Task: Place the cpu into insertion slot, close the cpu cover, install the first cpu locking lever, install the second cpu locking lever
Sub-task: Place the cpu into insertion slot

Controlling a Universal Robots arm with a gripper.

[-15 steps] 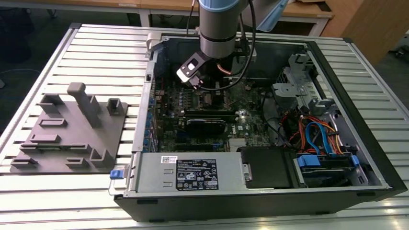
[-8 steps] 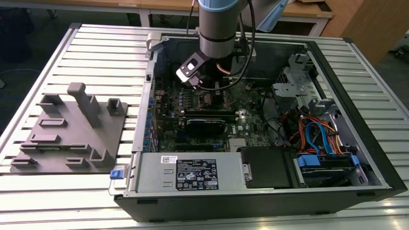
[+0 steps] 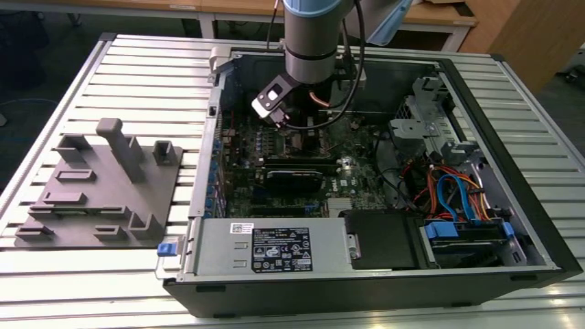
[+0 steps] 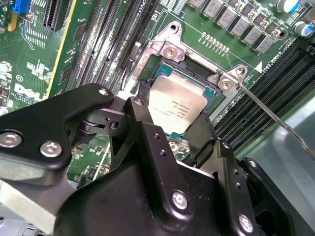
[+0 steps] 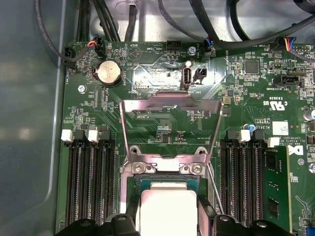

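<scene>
**CPU held directly under gripper, at the insertion slot**

The gripper [image 4: 173, 112] appeared clenched on the cpu [image 4: 177, 103], with its fingers [image 4: 140, 105] set against two opposite edges in both wrist views. The cpu lay straight beneath the gripper, flat and square to the insertion slot [image 4: 194, 73]. It was in the slot or just above it; full seating could not be confirmed. Just beyond the slot, the cpu cover [image 5: 172, 104] stood raised on its hinge, clear of the cpu. A thin wire locking lever [image 4: 275, 118] ran out beside the slot, apparently unlatched. Memory slots [image 5: 91, 182] flanked the slot on both sides. In the exterior view, the arm [image 3: 316, 41] reached down into the open computer case [image 3: 384, 288] on the desk [image 3: 137, 75].
</scene>
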